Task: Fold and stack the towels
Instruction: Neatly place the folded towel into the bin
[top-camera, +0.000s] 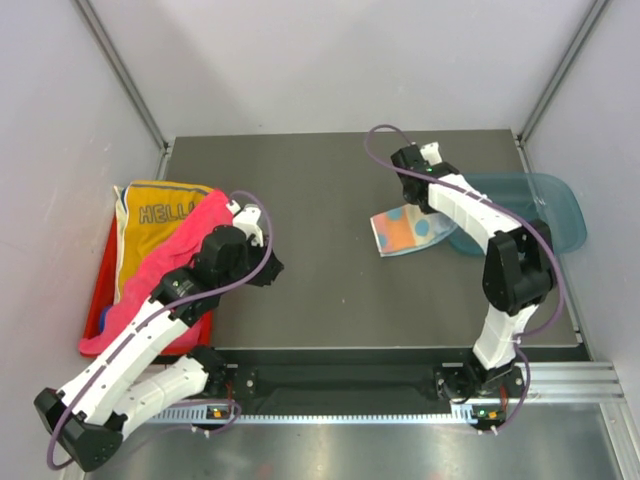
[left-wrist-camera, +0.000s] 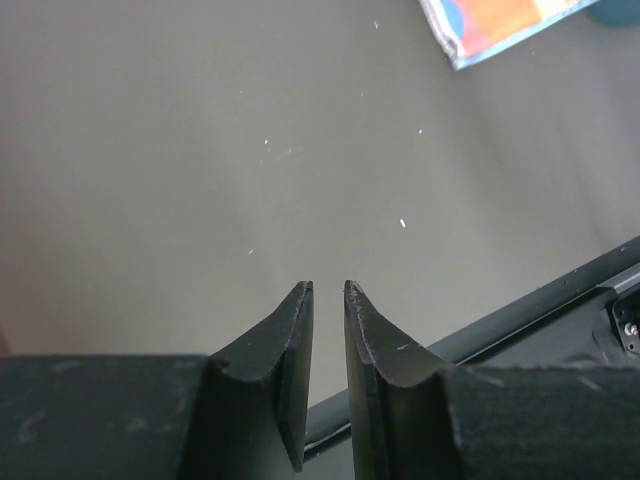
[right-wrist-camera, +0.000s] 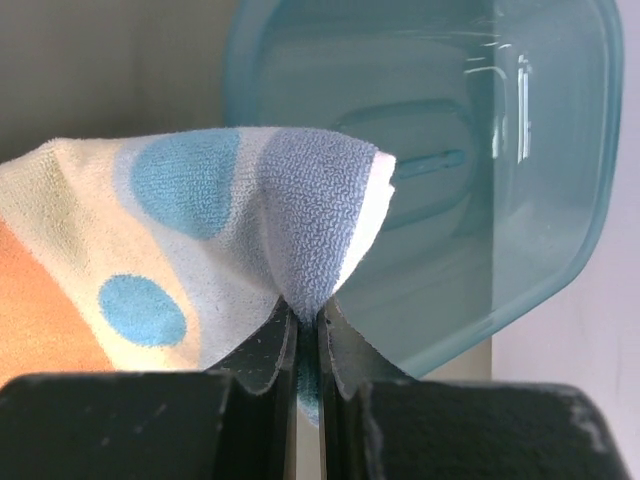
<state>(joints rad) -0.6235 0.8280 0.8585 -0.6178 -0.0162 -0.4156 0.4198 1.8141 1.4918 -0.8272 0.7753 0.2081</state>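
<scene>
Pinching a raised corner of the dotted towel (right-wrist-camera: 180, 220), the right tool (right-wrist-camera: 308, 322) has both fingers pressed together on the cloth, w/ the fabric standing up in a peak above the tips. This towel is cream & light blue w/ blue spots & a large orange patch. In the top view it lies on the far right part of the dark surface (top-camera: 320, 290), partly under the right arm, and its right edge is just beside or touching the teal bin (top-camera: 548, 215); I cannot tell which. The bin sits at the right edge of the surface & looks translucent. The left tool (left-wrist-camera: 328, 290) hangs over a bare part of the surface, left of centre, fingers a little apart w/ only a narrow slot btw them & nothing in it. On the left side is the red tray (top-camera: 98, 305), and on it the yellow "HELLO" towel (top-camera: 150, 240) lies spread out, w/ the hot pink towel (top-camera: 165, 262) draped across its right side & down to the tray's near edge. Both these towels are well apart from the dotted one.
</scene>
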